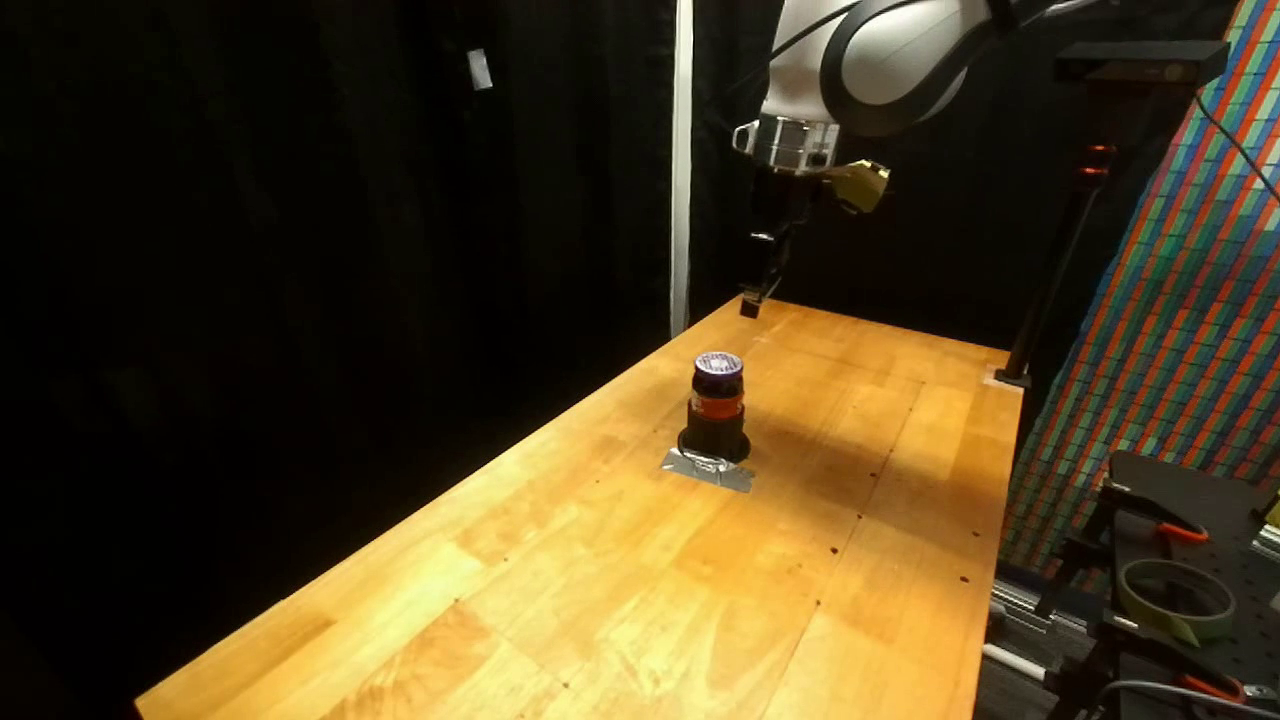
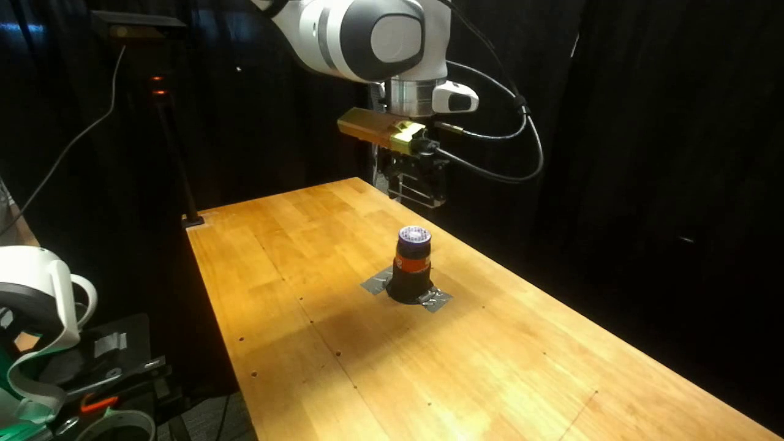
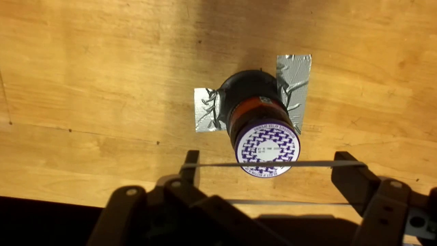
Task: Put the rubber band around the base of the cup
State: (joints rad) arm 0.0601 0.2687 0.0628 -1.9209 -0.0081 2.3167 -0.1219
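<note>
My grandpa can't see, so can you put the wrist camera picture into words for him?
A thin rubber band is stretched between a robot's open jaws, crossing in front of the purple-and-white lid of a jar. Silver tape lies on two sides of the jar's black base, on a wooden table.

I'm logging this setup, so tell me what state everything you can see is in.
Pincer: open
Jar: upright
Lid: on the jar
Rubber band: stretched taut across the pincer, not around the jar
Black base: taped to the table
Silver tape: wrinkled, stuck down
Orange lights: lit
Tape roll: lying flat
</note>
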